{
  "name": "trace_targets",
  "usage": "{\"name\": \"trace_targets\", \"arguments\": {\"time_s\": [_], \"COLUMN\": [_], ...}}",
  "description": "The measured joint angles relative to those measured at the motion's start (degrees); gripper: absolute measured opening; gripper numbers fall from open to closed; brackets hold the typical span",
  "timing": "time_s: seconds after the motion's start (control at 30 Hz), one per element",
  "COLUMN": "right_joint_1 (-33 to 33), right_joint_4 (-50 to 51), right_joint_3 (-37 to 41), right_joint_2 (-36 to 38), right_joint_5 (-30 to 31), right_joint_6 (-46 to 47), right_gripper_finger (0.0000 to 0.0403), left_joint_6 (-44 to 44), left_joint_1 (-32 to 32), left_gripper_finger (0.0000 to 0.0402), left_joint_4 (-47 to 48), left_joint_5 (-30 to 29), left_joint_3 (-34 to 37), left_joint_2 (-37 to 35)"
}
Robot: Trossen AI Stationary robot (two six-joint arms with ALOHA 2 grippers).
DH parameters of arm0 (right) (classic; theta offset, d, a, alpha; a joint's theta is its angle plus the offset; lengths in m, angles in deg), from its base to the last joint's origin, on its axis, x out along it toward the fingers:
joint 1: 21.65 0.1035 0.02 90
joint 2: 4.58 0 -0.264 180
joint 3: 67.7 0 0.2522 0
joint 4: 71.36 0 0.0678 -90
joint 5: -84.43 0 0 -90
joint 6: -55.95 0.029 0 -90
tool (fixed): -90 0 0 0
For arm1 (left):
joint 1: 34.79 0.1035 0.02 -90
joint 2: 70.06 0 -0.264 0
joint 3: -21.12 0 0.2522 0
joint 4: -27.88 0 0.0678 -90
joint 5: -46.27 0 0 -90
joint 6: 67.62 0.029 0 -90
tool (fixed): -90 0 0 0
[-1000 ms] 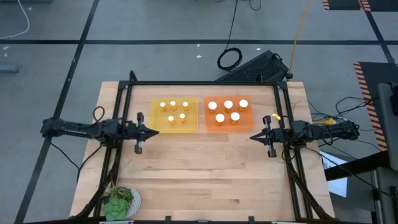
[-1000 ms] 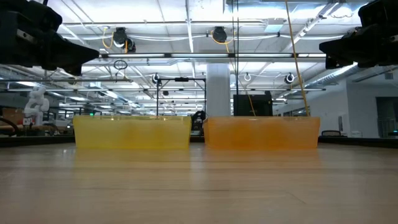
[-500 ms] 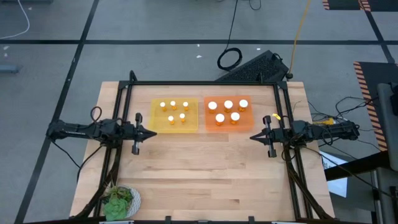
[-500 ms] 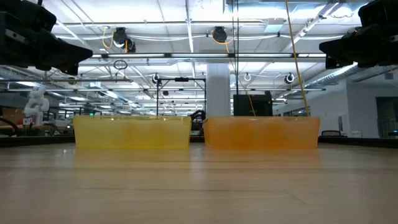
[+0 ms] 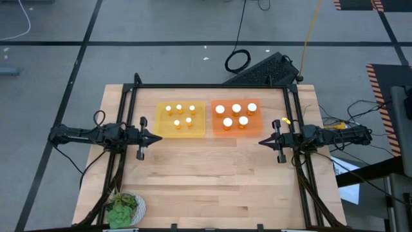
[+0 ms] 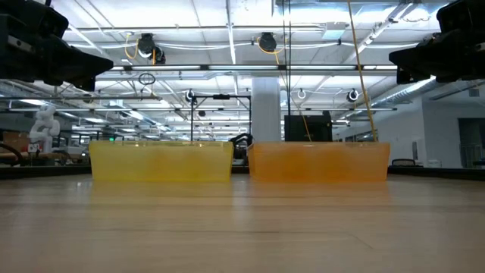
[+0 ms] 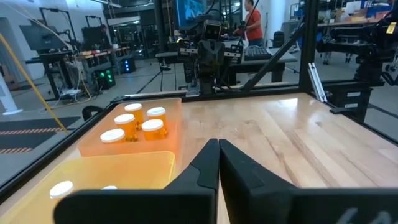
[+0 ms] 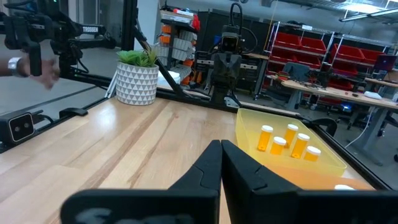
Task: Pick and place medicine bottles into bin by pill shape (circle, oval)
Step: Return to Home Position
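High view shows all medicine bottles (image 5: 236,116) already sorted: five narrow-capped ones in the yellow bin (image 5: 159,126) just ahead of the left gripper (image 5: 156,137), five wide-capped ones in the orange bin (image 5: 257,129) just ahead of the right gripper (image 5: 262,141). Both grippers are clenched on nothing, hanging above the table's (image 5: 212,180) side edges, apparently parked because nothing is left to pick. No bottle lies loose on the table.
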Motion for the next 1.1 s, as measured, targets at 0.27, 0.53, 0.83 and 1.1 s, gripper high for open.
{"name": "trace_targets", "arguments": {"time_s": [0.27,0.53,0.83,1.1], "right_joint_1": [0.0,0.0,0.0,0.0], "right_joint_4": [0.0,0.0,0.0,0.0], "right_joint_3": [0.0,0.0,0.0,0.0], "right_joint_2": [0.0,0.0,0.0,0.0], "right_joint_5": [0.0,0.0,0.0,0.0], "right_joint_6": [0.0,0.0,0.0,0.0], "right_gripper_finger": [0.0,0.0,0.0,0.0], "left_joint_6": [-0.1,-0.1,-0.1,-0.1], "left_joint_1": [0.0,0.0,0.0,0.0], "left_gripper_finger": [0.0036,0.0036,0.0035,0.0035], "left_joint_4": [-0.1,-0.1,-0.1,-0.1], "left_joint_5": [0.0,-0.1,-0.1,-0.1], "left_joint_3": [0.0,0.0,0.0,0.0], "left_joint_2": [0.0,0.0,0.0,0.0]}}
